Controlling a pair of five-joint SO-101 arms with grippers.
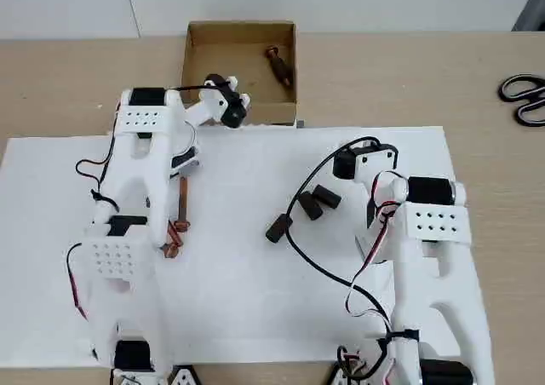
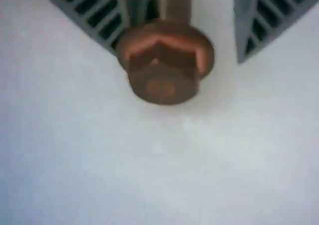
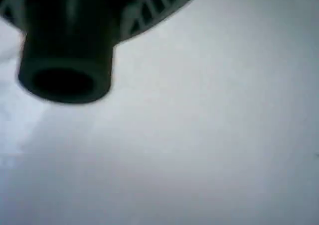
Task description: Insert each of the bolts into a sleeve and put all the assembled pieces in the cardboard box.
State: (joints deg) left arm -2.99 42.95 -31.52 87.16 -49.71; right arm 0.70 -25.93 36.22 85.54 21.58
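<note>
A copper bolt (image 2: 164, 60) is held off the white sheet with its hex head toward the left wrist camera. My left gripper (image 2: 178, 56) holds it by its shaft. In the high view a loose bolt (image 1: 181, 202) lies below the left gripper (image 1: 183, 172), with another bolt (image 1: 170, 245) just beyond its head. My right gripper (image 3: 67, 21) is shut on a black sleeve (image 3: 67, 60), open end toward the camera. Three loose sleeves (image 1: 310, 206) lie mid-sheet. The cardboard box (image 1: 213, 53) holds one assembled bolt (image 1: 278, 64).
The white sheet (image 1: 247, 317) covers most of the wooden table. Scissors (image 1: 524, 98) lie at the far right edge. Black cables (image 1: 315, 257) loop over the sheet beside the right arm (image 1: 430, 223). The sheet's near middle is bare.
</note>
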